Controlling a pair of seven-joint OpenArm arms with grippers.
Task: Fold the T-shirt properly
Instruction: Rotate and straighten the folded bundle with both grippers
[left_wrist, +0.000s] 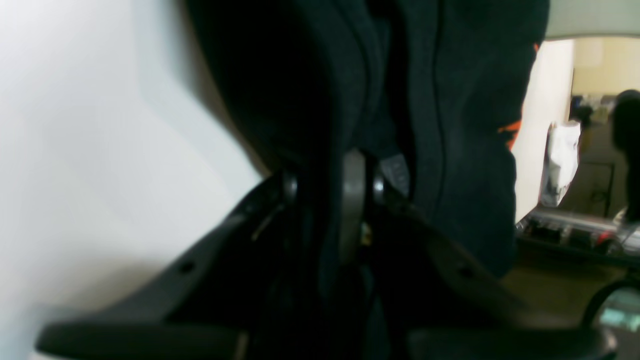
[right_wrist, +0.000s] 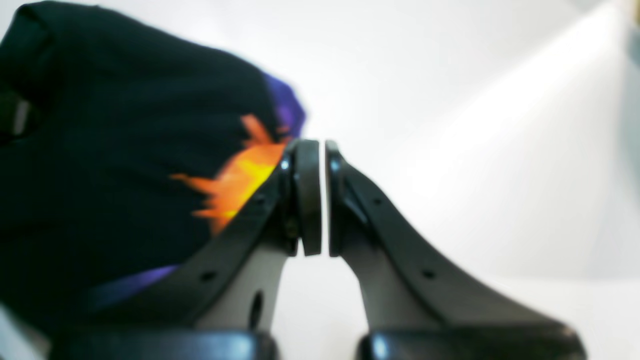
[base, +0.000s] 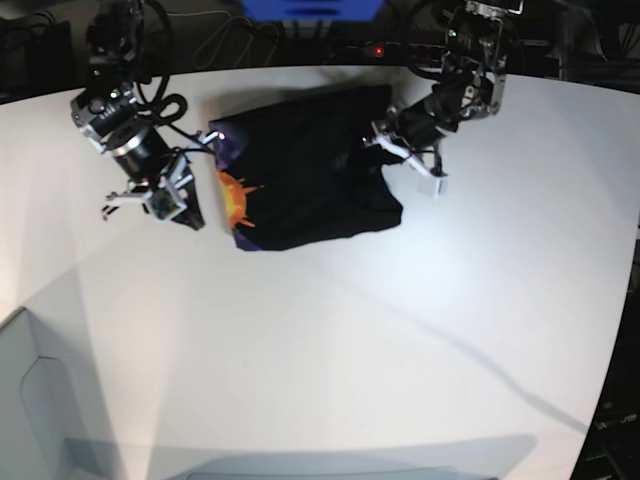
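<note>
Left arm clamped on shirt edge, right arm free beside it.
T-shirt (base: 305, 165) lies bunched at far centre of the white table (base: 330, 340), print edge toward scene left. Left gripper (left_wrist: 350, 200) is pinched on black cloth, likely to lift that side for a fold. Right gripper (right_wrist: 316, 197) has its jaws nearly together with nothing between, just beside the orange print, probably about to re-grasp. Only the wrist views show jaw states; only the base view shows the overall shirt layout and both arms.
</note>
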